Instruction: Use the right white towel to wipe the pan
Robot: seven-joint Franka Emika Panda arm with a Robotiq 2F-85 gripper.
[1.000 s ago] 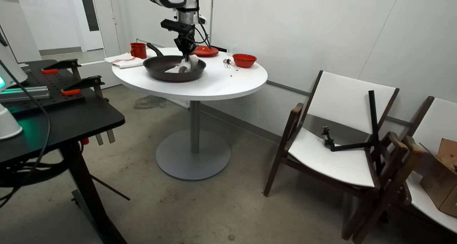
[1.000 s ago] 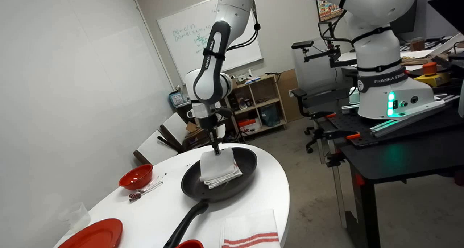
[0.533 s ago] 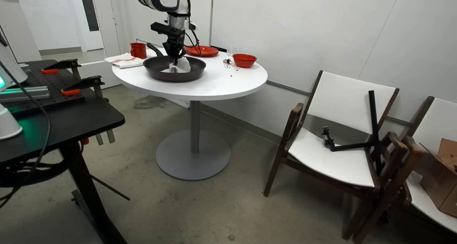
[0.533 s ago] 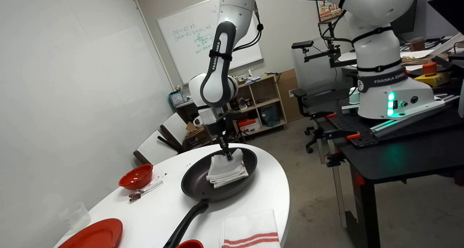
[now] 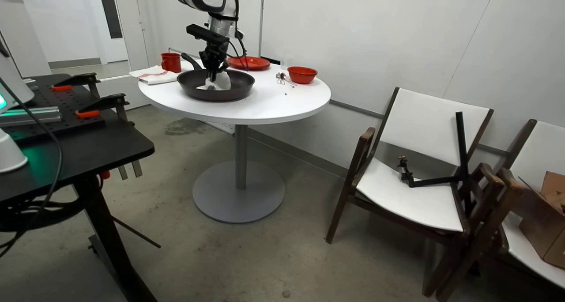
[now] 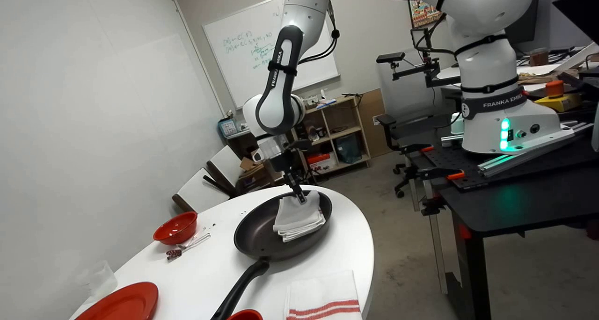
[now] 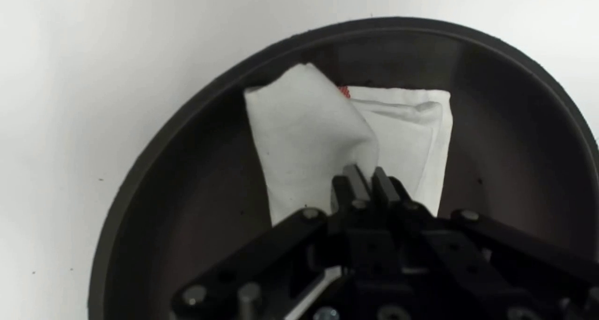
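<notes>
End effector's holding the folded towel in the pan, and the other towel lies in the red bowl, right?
Not quite: the other towel lies on the white table, as both exterior views show. The end effector does hold the folded towel in the pan.

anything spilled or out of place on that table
Yes: dark specks lie scattered on the table near the red bowl, and a fleck sits in the pan beside the towel. They look like stray crumbs, though too small to identify.
</notes>
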